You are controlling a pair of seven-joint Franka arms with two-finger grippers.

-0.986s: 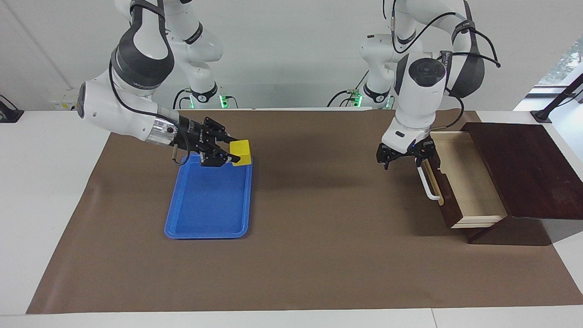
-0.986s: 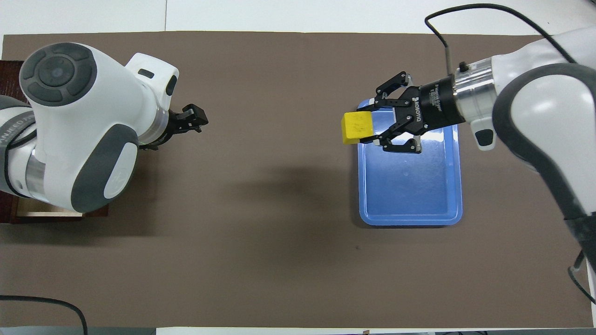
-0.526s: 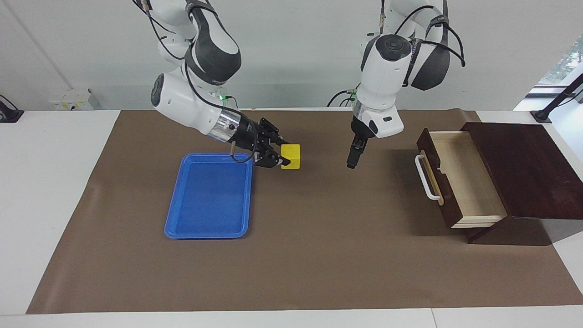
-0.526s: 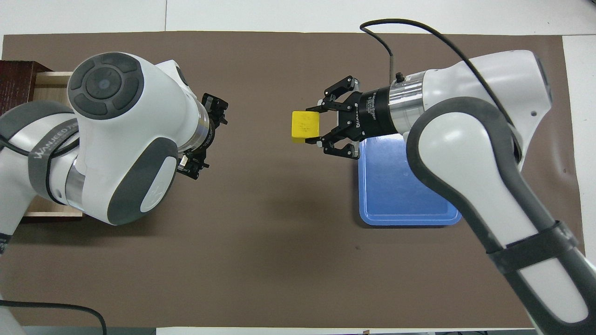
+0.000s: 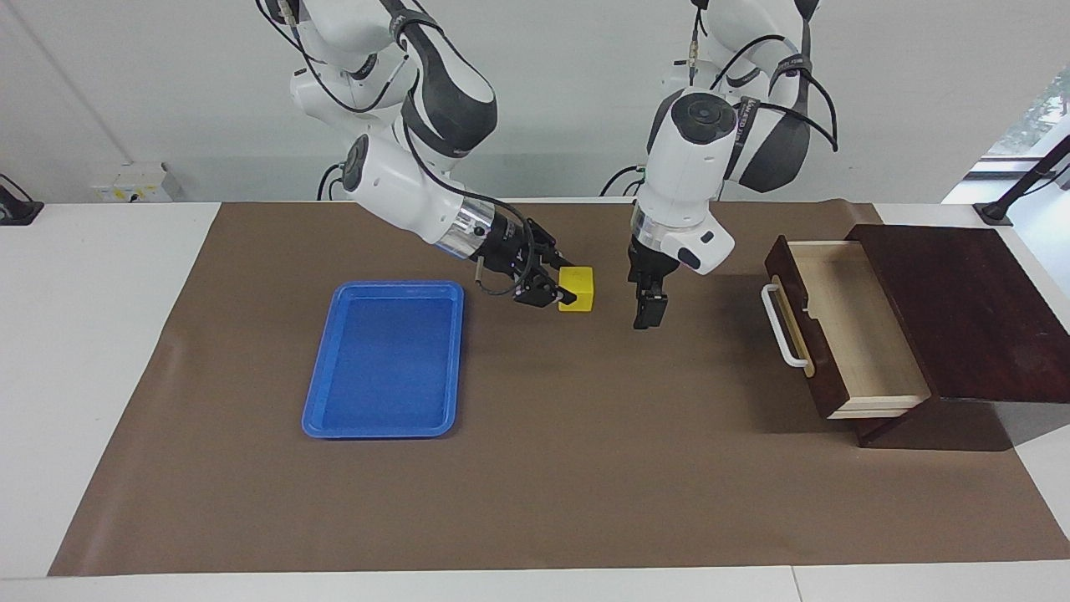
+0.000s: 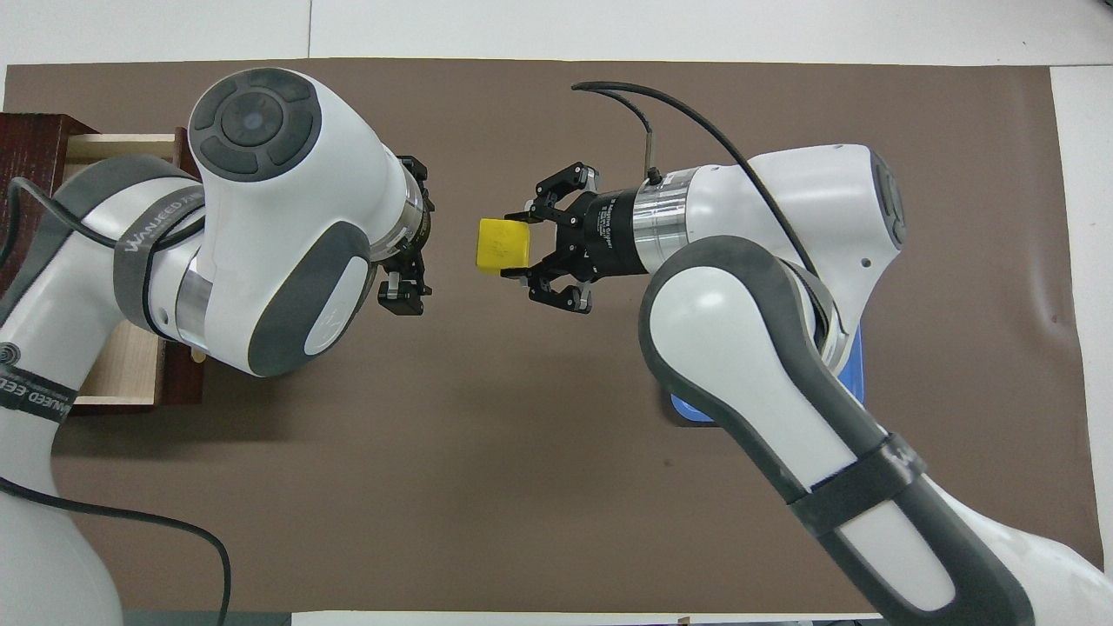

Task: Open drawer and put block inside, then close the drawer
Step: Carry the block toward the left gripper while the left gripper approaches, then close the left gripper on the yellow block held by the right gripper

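Two arms over the brown-papered worktop (image 5: 535,468). Right tool (image 5: 567,290) clamps the small bright yellow cube block (image 5: 577,288), raised over the mat between the flat blue plastic tray (image 5: 384,359) and the left tool (image 5: 648,313). Left tool hangs fingers down, spread wide, holding nothing. Dark brown wooden drawer (image 5: 844,330) with white bar handle stands pulled open at the left arm's end, pale interior showing.

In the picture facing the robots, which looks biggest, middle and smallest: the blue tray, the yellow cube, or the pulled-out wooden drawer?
1. The flat blue plastic tray and the open dark brown wooden drawer look alike in size; I would not rank them.
2. Small bright yellow cube, clearly smallest, held above the brown mat.
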